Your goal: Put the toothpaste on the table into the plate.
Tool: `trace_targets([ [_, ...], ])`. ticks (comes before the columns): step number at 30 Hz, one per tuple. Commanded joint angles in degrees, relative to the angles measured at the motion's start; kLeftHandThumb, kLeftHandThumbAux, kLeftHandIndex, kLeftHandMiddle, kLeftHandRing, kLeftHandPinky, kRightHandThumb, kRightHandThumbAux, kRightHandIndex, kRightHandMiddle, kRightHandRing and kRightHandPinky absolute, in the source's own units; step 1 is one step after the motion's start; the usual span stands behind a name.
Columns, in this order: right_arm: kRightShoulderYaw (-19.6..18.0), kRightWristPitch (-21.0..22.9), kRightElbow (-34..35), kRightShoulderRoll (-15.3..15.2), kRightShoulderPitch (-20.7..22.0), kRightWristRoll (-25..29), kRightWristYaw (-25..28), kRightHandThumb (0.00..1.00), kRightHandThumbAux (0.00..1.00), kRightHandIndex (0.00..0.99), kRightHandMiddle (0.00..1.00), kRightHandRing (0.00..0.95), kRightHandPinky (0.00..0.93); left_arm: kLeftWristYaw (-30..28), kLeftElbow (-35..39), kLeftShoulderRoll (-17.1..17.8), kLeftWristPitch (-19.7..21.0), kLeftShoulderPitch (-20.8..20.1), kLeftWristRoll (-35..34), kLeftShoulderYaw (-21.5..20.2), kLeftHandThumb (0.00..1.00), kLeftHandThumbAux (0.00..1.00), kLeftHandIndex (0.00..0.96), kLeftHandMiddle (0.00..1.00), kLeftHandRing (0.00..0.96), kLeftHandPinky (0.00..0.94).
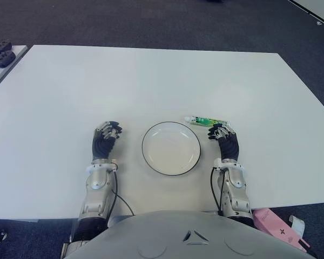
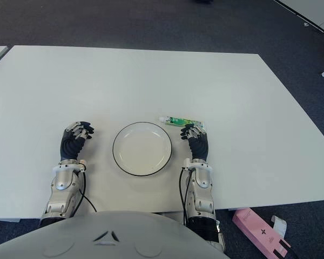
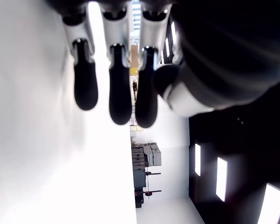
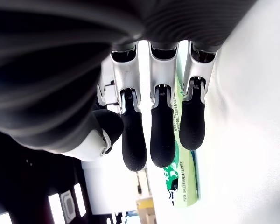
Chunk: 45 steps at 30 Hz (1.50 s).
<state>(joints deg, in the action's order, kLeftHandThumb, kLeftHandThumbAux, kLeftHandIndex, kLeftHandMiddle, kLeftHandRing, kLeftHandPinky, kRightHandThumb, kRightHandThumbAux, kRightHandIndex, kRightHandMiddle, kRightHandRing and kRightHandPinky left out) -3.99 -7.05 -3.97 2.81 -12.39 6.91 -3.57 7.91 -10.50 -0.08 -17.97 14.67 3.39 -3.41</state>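
On the white table (image 1: 151, 81), ringed by dark carpet (image 1: 151, 21), a black-rimmed plate (image 1: 171, 148) lies between the hands. The tube (image 1: 205, 120) lies just right of its far edge. The right hand (image 1: 224, 139) hovers there, fingers (image 4: 162, 137) loosely curled, holding nothing. The left hand (image 1: 105, 138) shows left of the plate, likewise relaxed, empty.

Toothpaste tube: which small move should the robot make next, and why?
Probably the right hand should reach slightly forward and close on the toothpaste tube. The tube lies on the table just beyond its open fingertips, ungrasped, and the plate is empty.
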Motion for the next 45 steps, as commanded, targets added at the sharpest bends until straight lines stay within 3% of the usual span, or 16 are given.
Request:
trace_targets([
  [1, -0.2, 0.6, -1.3, 0.6, -0.2, -0.3, 0.0, 0.707, 0.721, 0.431, 0.541, 0.533, 0.514, -0.2, -1.2, -0.3, 1.0, 0.6, 0.1, 0.3, 0.707, 0.718, 0.43, 0.516, 0.522, 0.527],
  [16, -0.5, 0.6, -1.8, 0.6, 0.1, -0.5, -0.6, 0.708, 0.721, 0.431, 0.526, 0.519, 0.511, -0.4, -1.3, -0.4, 1.0, 0.6, 0.0, 0.4, 0.707, 0.717, 0.43, 0.532, 0.533, 0.526],
  [20, -0.4, -2.4, -3.1, -0.3, 0.6, -3.5, -2.0, 0.708, 0.722, 0.43, 0.522, 0.515, 0.507, -0.3, -1.4, -0.5, 1.1, 0.4, 0.1, 0.4, 0.706, 0.717, 0.43, 0.529, 0.529, 0.521],
  [25, -0.5, -8.1, -4.8, -4.3, 2.1, -10.3, -4.2, 0.707, 0.723, 0.43, 0.512, 0.505, 0.507, 0.0, -1.2, -0.8, 1.0, 0.5, 0.3, 0.5, 0.706, 0.718, 0.43, 0.522, 0.524, 0.522],
  [27, -1.0, -8.3, -3.1, -7.1, 3.6, -11.8, -3.4, 0.706, 0.723, 0.43, 0.514, 0.508, 0.517, 0.1, -1.1, -0.9, 1.1, 0.6, 0.3, 0.6, 0.706, 0.718, 0.429, 0.52, 0.523, 0.517],
  [32, -1.0, -8.2, -1.2, -10.7, 5.0, -14.6, -2.7, 0.706, 0.723, 0.43, 0.521, 0.514, 0.526, 0.2, -1.2, -1.2, 1.1, 0.5, 0.5, 0.6, 0.705, 0.718, 0.429, 0.516, 0.519, 0.51],
  [36, 0.8, -12.3, -1.1, -16.6, 5.8, -21.0, -1.5, 0.704, 0.723, 0.431, 0.535, 0.53, 0.548, 0.1, -2.1, -1.1, 0.4, 0.4, 0.6, 0.6, 0.705, 0.718, 0.429, 0.528, 0.526, 0.513],
  [41, 2.3, -14.1, -2.2, -20.4, 7.6, -24.3, -0.3, 0.703, 0.725, 0.429, 0.55, 0.554, 0.585, 0.6, -2.4, -1.4, 0.5, 0.1, 0.9, 0.5, 0.704, 0.719, 0.429, 0.534, 0.529, 0.519],
  [45, 4.0, -14.1, -4.4, -23.5, 11.8, -28.1, 0.5, 0.701, 0.727, 0.425, 0.558, 0.578, 0.616, 0.7, -2.7, -1.6, 0.4, -0.1, 1.0, 0.4, 0.704, 0.719, 0.429, 0.53, 0.525, 0.512],
])
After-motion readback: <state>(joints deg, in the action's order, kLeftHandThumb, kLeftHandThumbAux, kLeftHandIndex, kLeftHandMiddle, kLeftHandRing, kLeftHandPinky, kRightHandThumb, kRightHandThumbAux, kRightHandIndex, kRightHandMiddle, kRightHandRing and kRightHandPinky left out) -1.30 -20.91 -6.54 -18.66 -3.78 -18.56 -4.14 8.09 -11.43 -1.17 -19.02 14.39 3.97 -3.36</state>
